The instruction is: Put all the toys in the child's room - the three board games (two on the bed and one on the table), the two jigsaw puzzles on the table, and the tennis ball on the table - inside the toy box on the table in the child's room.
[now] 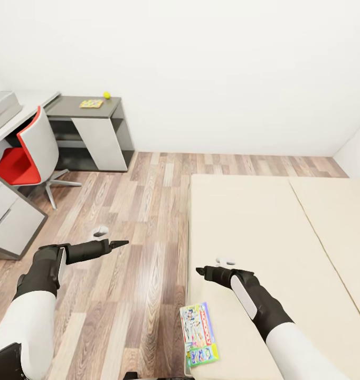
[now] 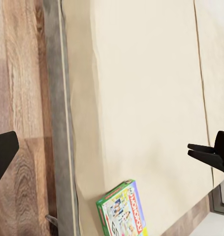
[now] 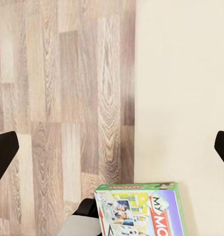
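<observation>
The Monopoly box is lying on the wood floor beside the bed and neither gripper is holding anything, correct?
Not quite. The Monopoly box lies on the bed, at the mattress edge near the floor, as the head view shows. The rest holds: the left gripper and right gripper hold nothing.

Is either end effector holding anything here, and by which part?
Nothing is held. Both the left end effector and right end effector are empty; the Monopoly box lies untouched on the bed.
</observation>
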{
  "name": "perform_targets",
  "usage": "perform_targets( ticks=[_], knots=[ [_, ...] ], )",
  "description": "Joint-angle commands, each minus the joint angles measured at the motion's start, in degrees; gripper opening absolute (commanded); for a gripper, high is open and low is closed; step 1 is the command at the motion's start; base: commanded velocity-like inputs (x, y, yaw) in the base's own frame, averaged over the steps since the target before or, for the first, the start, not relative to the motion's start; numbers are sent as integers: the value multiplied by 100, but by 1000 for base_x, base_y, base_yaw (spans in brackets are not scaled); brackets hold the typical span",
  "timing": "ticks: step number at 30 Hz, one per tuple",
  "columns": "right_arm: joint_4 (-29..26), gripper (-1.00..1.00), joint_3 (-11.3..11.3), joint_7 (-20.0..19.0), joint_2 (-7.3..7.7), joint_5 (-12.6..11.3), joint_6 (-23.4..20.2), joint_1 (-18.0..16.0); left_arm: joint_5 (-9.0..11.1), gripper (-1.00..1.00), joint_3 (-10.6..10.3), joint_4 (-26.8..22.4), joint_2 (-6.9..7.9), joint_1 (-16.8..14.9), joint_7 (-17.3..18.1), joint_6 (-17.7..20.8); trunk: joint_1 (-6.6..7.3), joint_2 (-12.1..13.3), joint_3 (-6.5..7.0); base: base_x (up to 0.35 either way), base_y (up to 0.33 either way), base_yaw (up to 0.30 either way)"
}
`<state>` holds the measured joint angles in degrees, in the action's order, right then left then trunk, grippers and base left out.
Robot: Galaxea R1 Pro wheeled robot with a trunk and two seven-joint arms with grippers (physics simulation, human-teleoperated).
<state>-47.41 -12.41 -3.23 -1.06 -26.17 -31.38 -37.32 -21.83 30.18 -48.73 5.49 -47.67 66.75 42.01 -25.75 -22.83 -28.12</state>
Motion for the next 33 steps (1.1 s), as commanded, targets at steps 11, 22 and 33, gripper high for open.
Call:
perform_targets(
  ticks=[11, 22, 33],
  knots=[
    [-1, 100, 2, -11, 0, 7, -18, -3, -58, 100, 23, -5, -14, -5, 49, 44, -4, -9, 96, 0, 0, 0],
    [4, 100, 2, -11, 0, 7, -17, -3, -87, 100, 23, -5, -29, -5, 31, 44, -4, -9, 201, 0, 0, 0],
    [4, 100, -3, -8, 0, 7, -17, -3, -93, 100, 23, -5, -25, -6, 31, 44, -4, -9, 305, 0, 0, 0]
  ],
)
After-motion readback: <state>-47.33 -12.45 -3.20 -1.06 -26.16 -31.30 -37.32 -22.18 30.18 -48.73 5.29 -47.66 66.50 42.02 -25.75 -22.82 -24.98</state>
